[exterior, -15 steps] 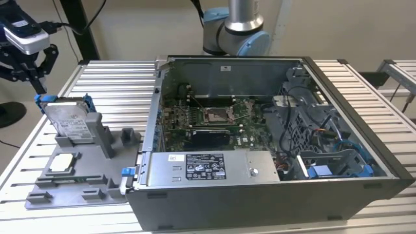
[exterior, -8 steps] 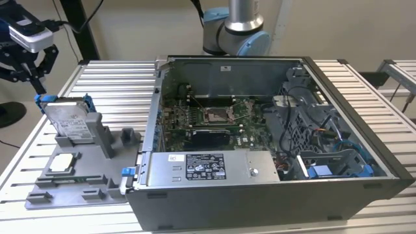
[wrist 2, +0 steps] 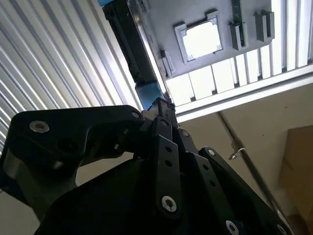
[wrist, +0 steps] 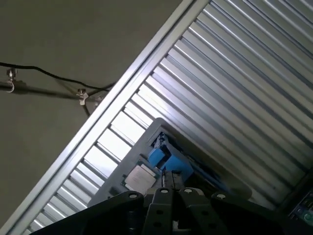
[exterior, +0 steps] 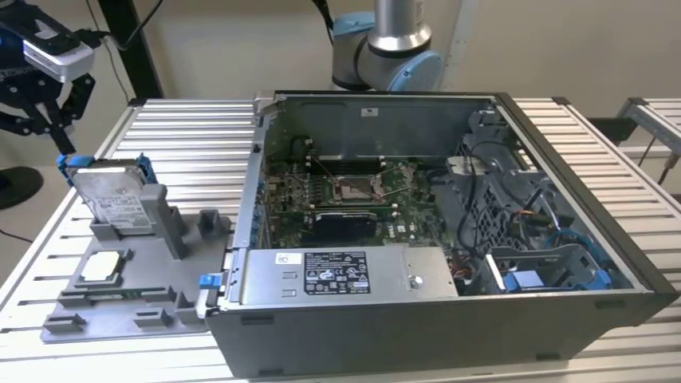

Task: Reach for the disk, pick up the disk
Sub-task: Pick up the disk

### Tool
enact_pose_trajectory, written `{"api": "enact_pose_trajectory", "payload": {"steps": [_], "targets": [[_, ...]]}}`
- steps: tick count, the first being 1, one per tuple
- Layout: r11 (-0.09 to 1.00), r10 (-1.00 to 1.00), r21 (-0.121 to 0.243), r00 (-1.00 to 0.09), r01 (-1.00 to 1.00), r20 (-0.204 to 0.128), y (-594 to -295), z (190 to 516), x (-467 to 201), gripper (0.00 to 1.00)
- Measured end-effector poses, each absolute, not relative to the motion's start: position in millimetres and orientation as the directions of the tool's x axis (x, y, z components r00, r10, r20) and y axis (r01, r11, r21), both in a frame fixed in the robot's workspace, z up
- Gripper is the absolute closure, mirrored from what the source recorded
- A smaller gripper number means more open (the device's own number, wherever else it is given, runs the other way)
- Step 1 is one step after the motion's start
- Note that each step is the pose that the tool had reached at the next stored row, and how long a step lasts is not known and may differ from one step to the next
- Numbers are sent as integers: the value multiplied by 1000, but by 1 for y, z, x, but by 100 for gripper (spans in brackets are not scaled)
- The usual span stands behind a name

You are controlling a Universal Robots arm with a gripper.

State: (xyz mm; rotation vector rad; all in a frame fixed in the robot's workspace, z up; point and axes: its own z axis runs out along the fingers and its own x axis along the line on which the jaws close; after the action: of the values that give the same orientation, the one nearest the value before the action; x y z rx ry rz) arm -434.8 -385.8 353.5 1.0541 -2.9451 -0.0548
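Note:
The disk, silver-grey with a white label and a blue bracket, stands upright on edge in a slot of the grey holder at the exterior view's left. My gripper hangs above the disk's upper corner. Its fingers are closed together just above the blue bracket there. The second wrist view has the gripper tips meeting at the blue bracket. From the first wrist view, the gripper hovers just above the blue bracket. The disk still sits in the holder.
A small square silver chip lies in the holder in front of the disk. An open computer case takes up the middle and the exterior view's right of the slatted metal table. The arm's base stands behind the case.

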Motion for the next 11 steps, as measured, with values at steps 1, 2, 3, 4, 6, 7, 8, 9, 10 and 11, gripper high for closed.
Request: {"api": "enact_pose_trajectory", "payload": {"steps": [1,2,3,4,6,7,8,9,10,11], "targets": [[764,-645,37,-764,-644,1,-386,354,-435,100],[756,-654,37,-756,-654,1,-386,354,-435,100],[747,-664,37,-748,-663,1,-386,354,-435,100],[736,-677,37,-736,-676,1,-386,354,-435,100],[710,-704,36,-711,-703,-1,-386,353,-435,100],[698,-716,34,-698,-715,-2,-386,354,-435,100],[686,-727,32,-686,-727,-4,-386,354,-435,100],[674,-739,30,-674,-738,-6,-386,354,-435,100],[662,-749,28,-662,-749,-8,-386,354,-435,100],[650,-760,26,-650,-760,-10,-386,354,-435,100]]}}
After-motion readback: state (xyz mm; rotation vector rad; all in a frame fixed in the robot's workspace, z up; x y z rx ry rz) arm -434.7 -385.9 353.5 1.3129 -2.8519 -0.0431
